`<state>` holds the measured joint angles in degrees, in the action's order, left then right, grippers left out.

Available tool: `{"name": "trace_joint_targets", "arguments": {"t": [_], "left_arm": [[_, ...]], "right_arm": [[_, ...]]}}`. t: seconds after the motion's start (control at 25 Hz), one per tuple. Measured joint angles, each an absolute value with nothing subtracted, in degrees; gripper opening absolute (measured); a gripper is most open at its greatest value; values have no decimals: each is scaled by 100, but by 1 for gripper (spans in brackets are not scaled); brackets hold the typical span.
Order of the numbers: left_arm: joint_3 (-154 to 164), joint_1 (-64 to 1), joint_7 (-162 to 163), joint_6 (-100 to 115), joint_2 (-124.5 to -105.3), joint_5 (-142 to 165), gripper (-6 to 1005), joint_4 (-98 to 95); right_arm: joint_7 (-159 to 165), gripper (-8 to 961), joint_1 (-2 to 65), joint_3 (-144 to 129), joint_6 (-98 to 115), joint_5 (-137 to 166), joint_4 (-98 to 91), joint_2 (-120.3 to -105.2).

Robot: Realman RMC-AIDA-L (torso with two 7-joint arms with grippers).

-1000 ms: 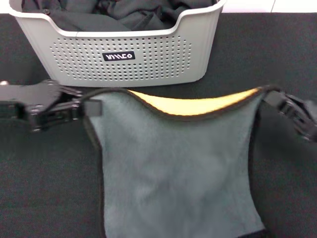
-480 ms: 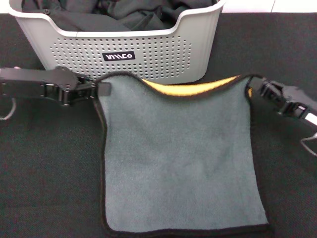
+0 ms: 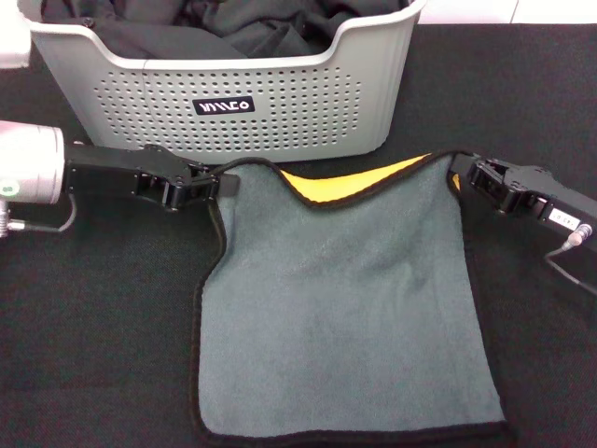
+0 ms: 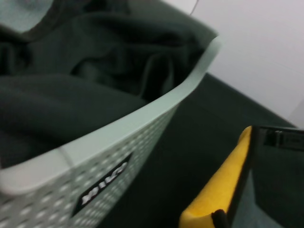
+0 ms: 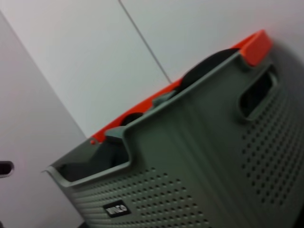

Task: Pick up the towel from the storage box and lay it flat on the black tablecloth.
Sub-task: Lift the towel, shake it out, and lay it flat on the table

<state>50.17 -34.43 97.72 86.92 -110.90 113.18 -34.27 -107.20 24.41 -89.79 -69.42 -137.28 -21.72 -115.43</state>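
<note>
The towel, grey-teal with a black stitched border, lies mostly flat on the black tablecloth in front of the storage box. Its far edge is raised and sags in the middle, showing the yellow-orange reverse. My left gripper is shut on the towel's far left corner, low over the cloth. My right gripper is shut on the far right corner. The left wrist view shows the yellow towel edge beside the box. The right wrist view shows the box's holed side.
Plain black garments fill the box, also seen in the left wrist view. An orange rim shows behind the box in the right wrist view. The tablecloth reaches out on both sides of the towel. A cable hangs from the right arm.
Both grippers have moved down and inward with the towel's far corners. The towel has come down so that most of it lies on the tablecloth, its near edge in view.
</note>
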Motion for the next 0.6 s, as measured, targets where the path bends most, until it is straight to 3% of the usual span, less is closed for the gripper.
{"name": "trace_joint_targets", "arguments": {"t": [0.6], "left_arm": [[5020,-3550,9857,8014,-11193,11715,24,-3450]], "right_arm": [[-10705,168,2529,-8969,-6433,-13717,-2108,-11513]]}}
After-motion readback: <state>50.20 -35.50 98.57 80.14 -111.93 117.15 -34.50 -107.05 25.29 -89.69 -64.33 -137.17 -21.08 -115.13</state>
